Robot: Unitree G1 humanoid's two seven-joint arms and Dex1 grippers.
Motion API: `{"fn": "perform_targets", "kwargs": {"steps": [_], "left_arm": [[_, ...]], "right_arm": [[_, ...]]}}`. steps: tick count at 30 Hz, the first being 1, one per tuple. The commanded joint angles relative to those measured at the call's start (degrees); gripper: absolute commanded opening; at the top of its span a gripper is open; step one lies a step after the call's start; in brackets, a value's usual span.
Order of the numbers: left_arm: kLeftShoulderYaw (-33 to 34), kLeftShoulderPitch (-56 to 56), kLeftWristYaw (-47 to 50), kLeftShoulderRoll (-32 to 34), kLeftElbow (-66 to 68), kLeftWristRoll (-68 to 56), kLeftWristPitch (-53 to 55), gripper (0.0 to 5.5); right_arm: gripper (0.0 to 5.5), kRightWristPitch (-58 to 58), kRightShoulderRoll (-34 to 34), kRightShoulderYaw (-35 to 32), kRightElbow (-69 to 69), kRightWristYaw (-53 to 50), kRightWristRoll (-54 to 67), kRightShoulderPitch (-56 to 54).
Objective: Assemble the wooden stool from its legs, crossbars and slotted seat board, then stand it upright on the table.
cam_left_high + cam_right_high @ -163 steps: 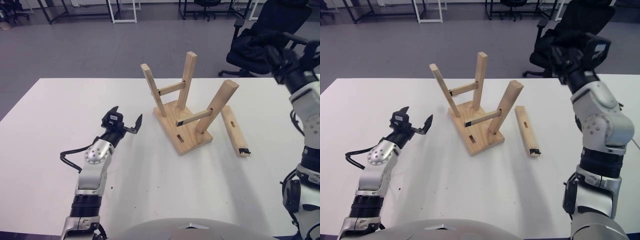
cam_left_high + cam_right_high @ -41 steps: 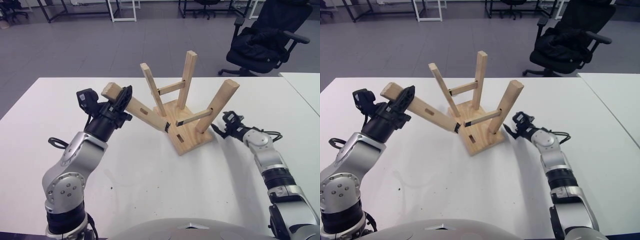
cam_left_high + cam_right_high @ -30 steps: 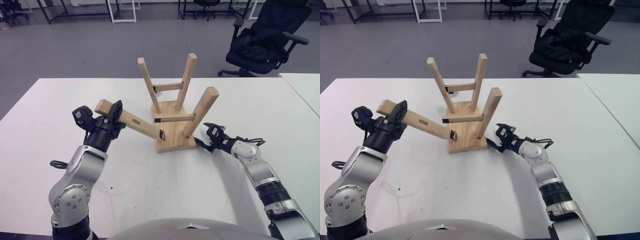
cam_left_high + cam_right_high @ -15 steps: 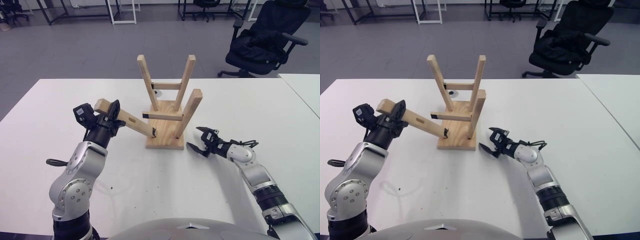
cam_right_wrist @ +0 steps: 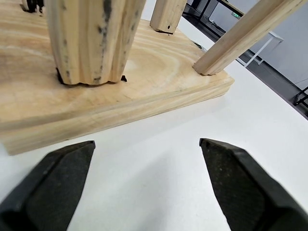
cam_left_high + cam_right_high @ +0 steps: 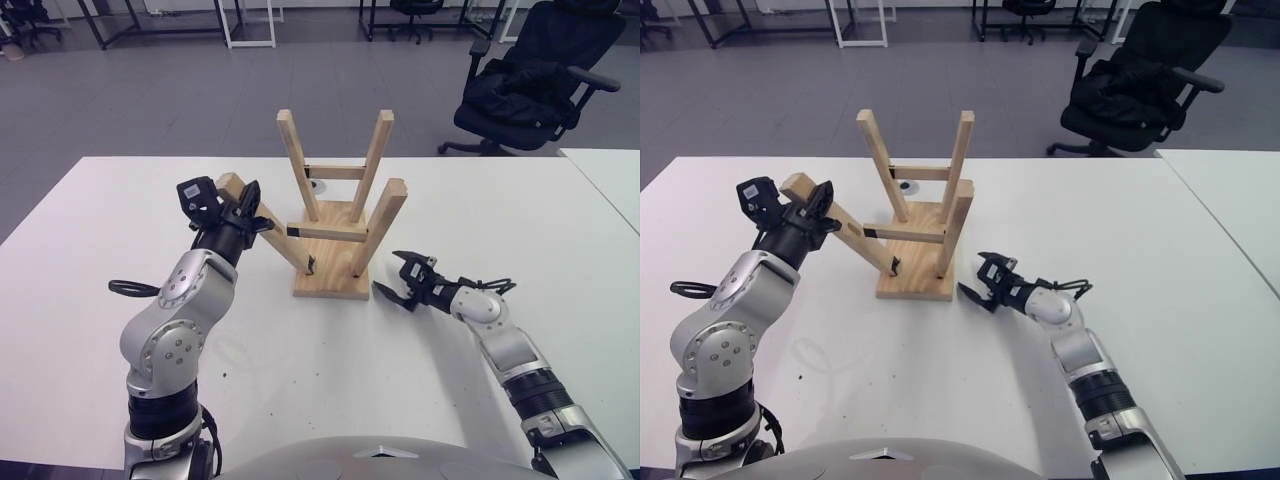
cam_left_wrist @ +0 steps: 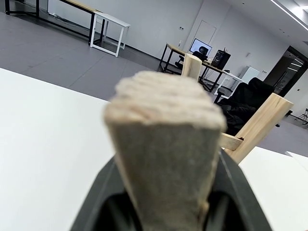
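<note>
The stool stands upside down on the white table [image 6: 300, 390]: the seat board [image 6: 328, 284] lies flat with three legs [image 6: 374, 226] pointing up, the far two joined by a crossbar, the near one holding a second crossbar whose left end is free. My left gripper [image 6: 240, 212] is shut on the upper end of a fourth leg [image 6: 283, 246], which slants down to the seat board's near-left corner. That leg's end face [image 7: 166, 139] is close to the lens in the left wrist view. My right gripper [image 6: 388, 276] is open just right of the board, low over the table, its fingers [image 5: 48, 187] facing the board's edge [image 5: 110, 115].
A black office chair [image 6: 525, 85] stands beyond the table's far right corner. A second white table [image 6: 612, 170] lies to the right. A black cable loop [image 6: 130, 290] hangs off my left arm. Bare tabletop stretches in front of the stool.
My left gripper has swung the held leg's upper end right, toward the stool, so it stands steeper. The right gripper stays open beside the board. The stool has not moved since half a second ago.
</note>
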Motion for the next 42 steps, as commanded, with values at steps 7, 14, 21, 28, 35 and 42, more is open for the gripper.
{"fn": "perform_targets", "kwargs": {"steps": [7,14,21,28,35,42], "left_arm": [[-4.46,4.74,-0.49,-2.94,-0.48,7.92,2.21,1.03],[-5.2,2.11,-0.9,-4.13,1.46,13.0,2.56,1.03],[-10.51,3.52,-1.29,-4.44,0.03,19.05,4.25,1.03],[-13.44,-0.32,-2.25,-4.02,4.26,25.8,4.23,1.03],[-18.88,0.96,-2.51,-5.85,10.31,33.15,2.33,1.04],[-18.05,0.62,-3.37,-8.95,8.33,35.46,-0.38,1.62]], "right_arm": [[4.08,15.23,4.97,-11.41,-22.35,-5.87,13.37,8.05],[4.08,29.53,6.69,-26.61,-39.98,-11.95,44.24,-0.66],[4.08,37.43,9.76,-10.4,-51.54,-23.61,42.04,-6.98],[4.08,35.35,0.78,9.35,-46.26,-27.02,10.89,-18.75],[4.08,29.08,-6.31,24.9,-34.32,-17.82,-17.08,-31.57],[4.08,32.67,-4.77,28.01,-28.76,-7.09,-25.06,-29.63]]}}
